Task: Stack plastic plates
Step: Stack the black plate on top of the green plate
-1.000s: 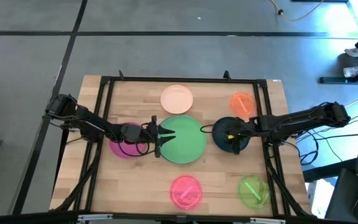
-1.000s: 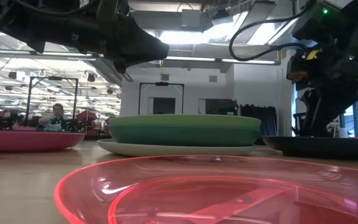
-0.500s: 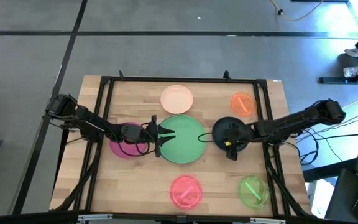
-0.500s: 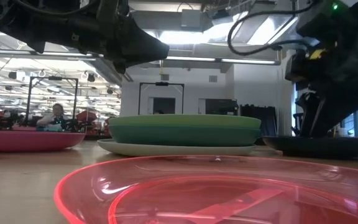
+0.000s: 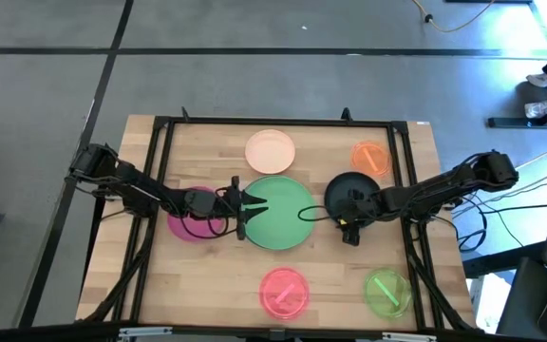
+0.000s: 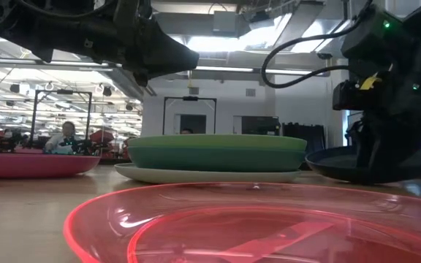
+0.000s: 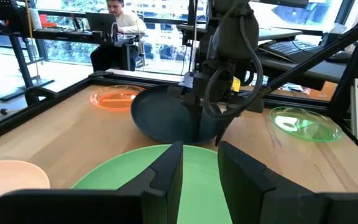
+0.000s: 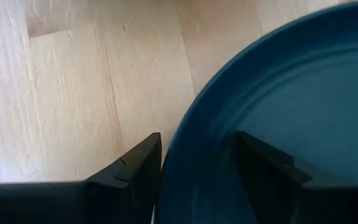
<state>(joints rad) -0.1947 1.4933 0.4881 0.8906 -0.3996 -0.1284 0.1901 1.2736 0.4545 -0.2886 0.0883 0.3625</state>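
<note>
The dark navy plate [image 5: 346, 195] sits right of the big green plate [image 5: 278, 213], with my right gripper [image 5: 349, 226] closing on its near rim. In the low view the green plate [image 6: 218, 151] rests on a pale plate [image 6: 210, 175]. My left gripper [image 5: 242, 206] hovers open above the green plate's left edge, its arm passing over the magenta plate [image 5: 190, 224]. Lying flat on the table are the peach plate [image 5: 271, 150], orange plate [image 5: 370, 158], pink plate [image 5: 284, 291] and lime plate [image 5: 387, 291]. My right gripper [image 8: 197, 140] straddles the navy plate's near rim [image 8: 174, 158], one finger outside the rim and one over the plate's hollow. The fingers [image 6: 377, 150] come from above, pointing down. The plate is tilted, the far side raised; I cannot tell whether its opposite edge touches the table.
A black frame [image 5: 273, 122] runs around the wooden tabletop. Bare wood lies between the green plate and the pink plate and along the near left part. Cables hang from both arms. A person sits in the room beyond the table [image 7: 122, 25].
My right gripper has moved from over the navy plate toward the table's near edge and come down on the plate's near rim. The navy plate has shifted a little toward the green plate and tipped up from lying flat.
</note>
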